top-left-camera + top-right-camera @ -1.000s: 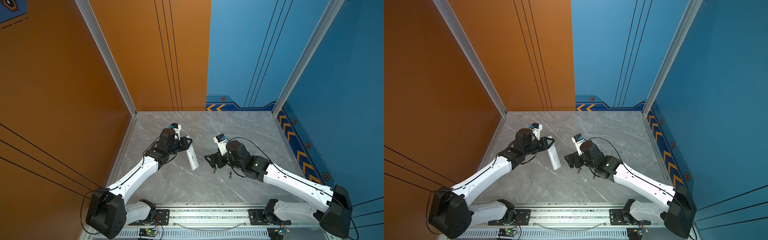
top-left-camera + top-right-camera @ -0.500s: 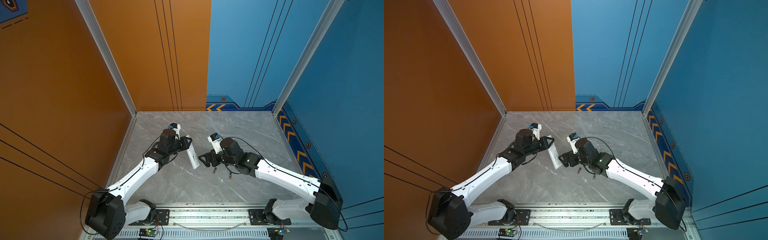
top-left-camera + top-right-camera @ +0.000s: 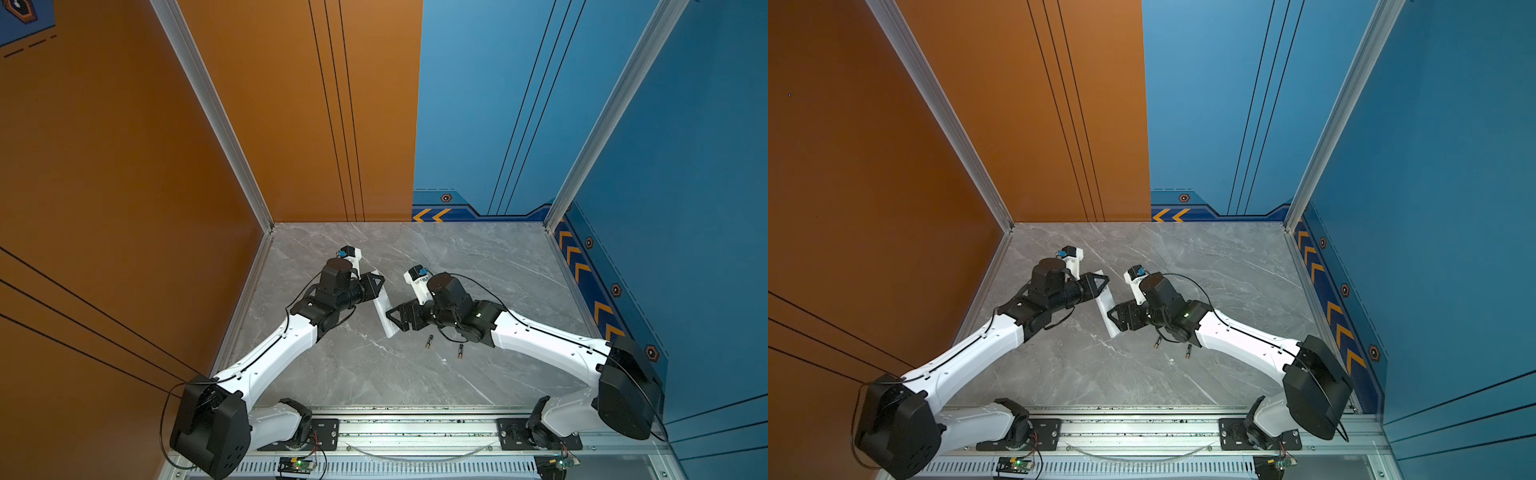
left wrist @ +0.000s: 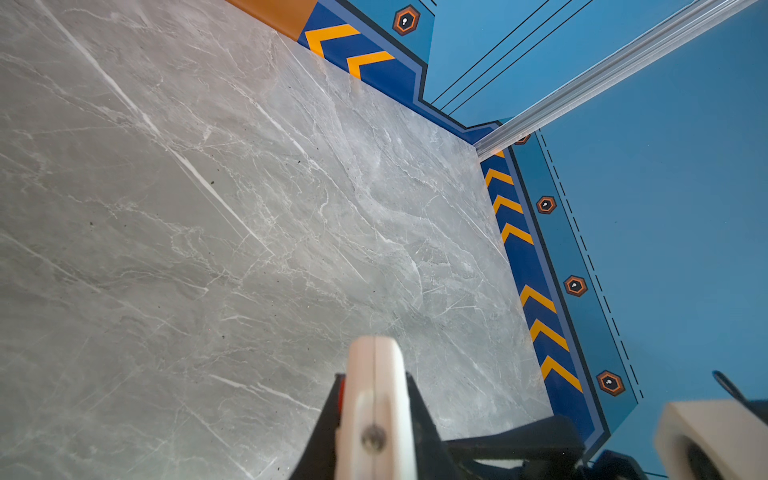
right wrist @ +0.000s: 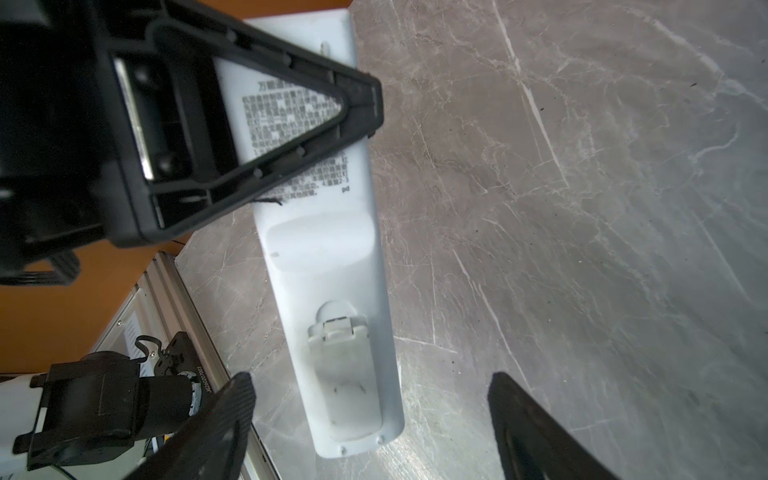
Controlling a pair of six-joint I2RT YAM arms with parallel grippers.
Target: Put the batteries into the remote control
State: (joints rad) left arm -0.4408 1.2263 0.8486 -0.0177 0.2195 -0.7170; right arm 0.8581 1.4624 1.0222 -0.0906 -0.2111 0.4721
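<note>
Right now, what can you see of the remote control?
The remote control is a slim white plastic bar, back side showing: black printed text and a battery cover, seemingly closed, near one end. The left claw grips the printed end, holding it tilted. The open right claw flanks the cover end, not touching.

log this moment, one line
left gripper: shut on remote control | right gripper: open around its free end | batteries: on table
</note>
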